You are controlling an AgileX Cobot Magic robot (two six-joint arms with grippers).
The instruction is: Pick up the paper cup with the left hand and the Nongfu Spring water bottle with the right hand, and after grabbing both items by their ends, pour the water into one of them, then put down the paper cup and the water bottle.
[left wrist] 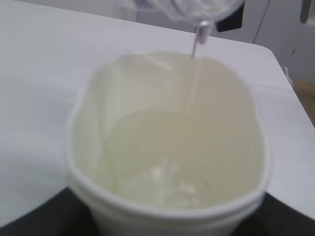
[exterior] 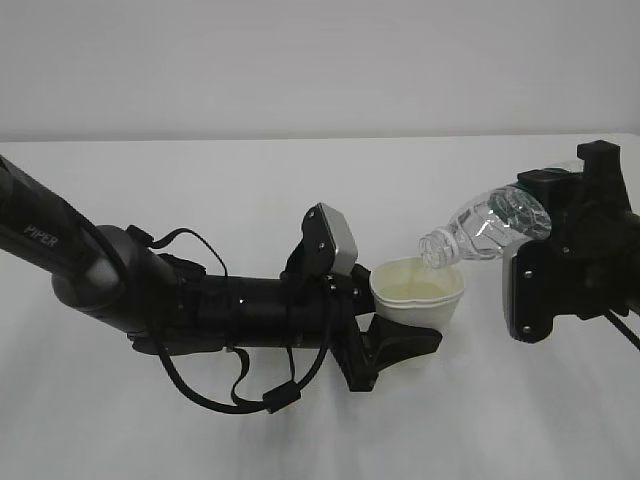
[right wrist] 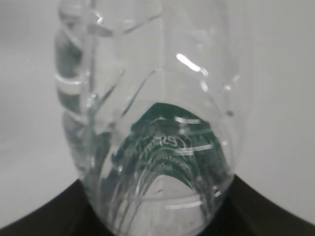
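Observation:
The cream paper cup [exterior: 418,296] is held just above the table by my left gripper [exterior: 405,345], which is shut on its lower part; its rim is squeezed into an oval [left wrist: 167,206]. The clear Nongfu Spring water bottle [exterior: 487,228] is tilted neck-down to the left, its mouth over the cup's right rim. My right gripper [exterior: 545,240] is shut on the bottle's base end. A thin stream of water [left wrist: 196,49] falls from the bottle's neck [left wrist: 203,19] into the cup, where water pools [left wrist: 162,182]. The right wrist view shows the bottle's base [right wrist: 152,147] filling the frame.
The white table [exterior: 250,190] runs under both arms, with its far right corner [left wrist: 268,54] visible in the left wrist view. The left arm's looped cables [exterior: 240,385] hang close to the tabletop.

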